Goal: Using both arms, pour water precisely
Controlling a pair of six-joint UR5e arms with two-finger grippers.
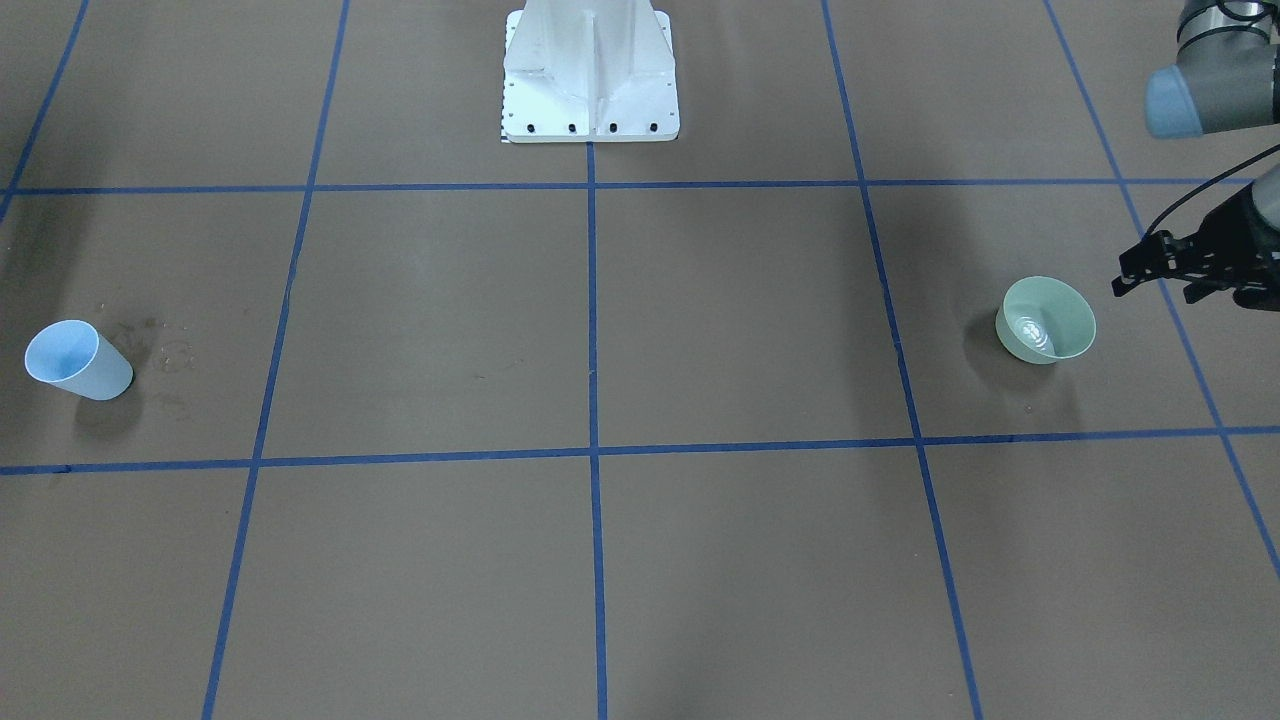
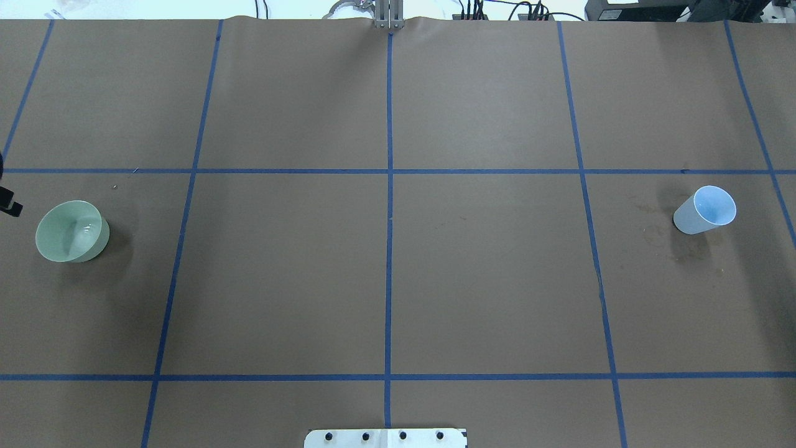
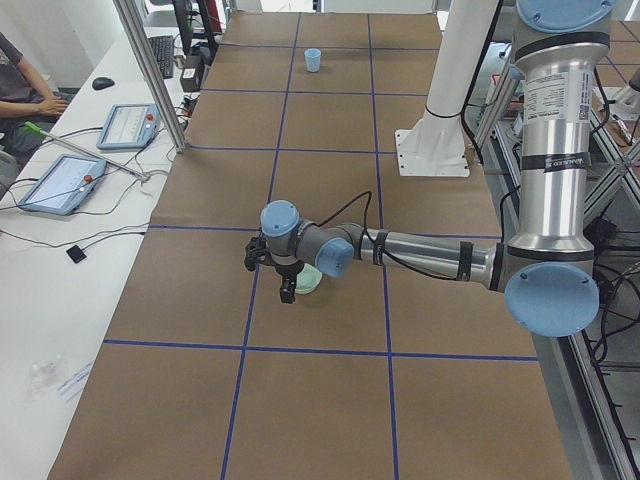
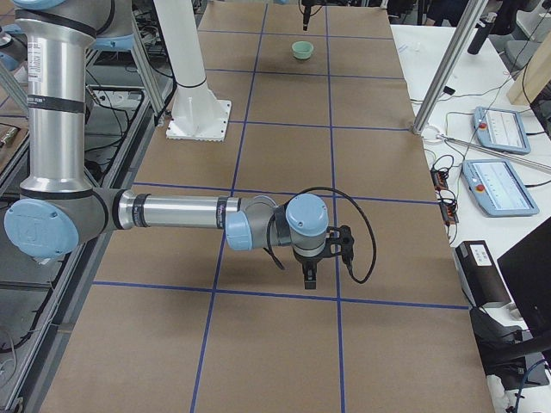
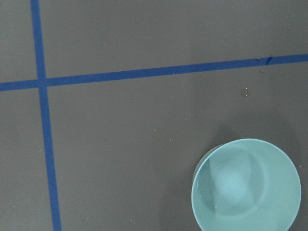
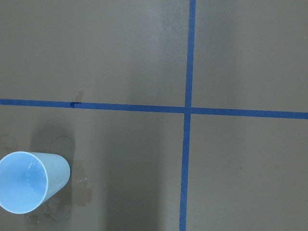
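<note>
A pale green bowl stands upright on the brown table, with water showing as white glints in its bottom. It also shows in the overhead view and the left wrist view. My left gripper hangs just beside the bowl, apart from it, open and empty. A light blue cup stands upright at the other end, and also shows in the right wrist view. My right gripper shows only in the exterior right view, and it is open. The cup is hidden there.
The white bolted pedestal base stands at the middle of the robot's edge. Blue tape lines divide the brown paper into squares. Faint damp rings mark the paper beside the cup. Operator tablets lie on the side bench.
</note>
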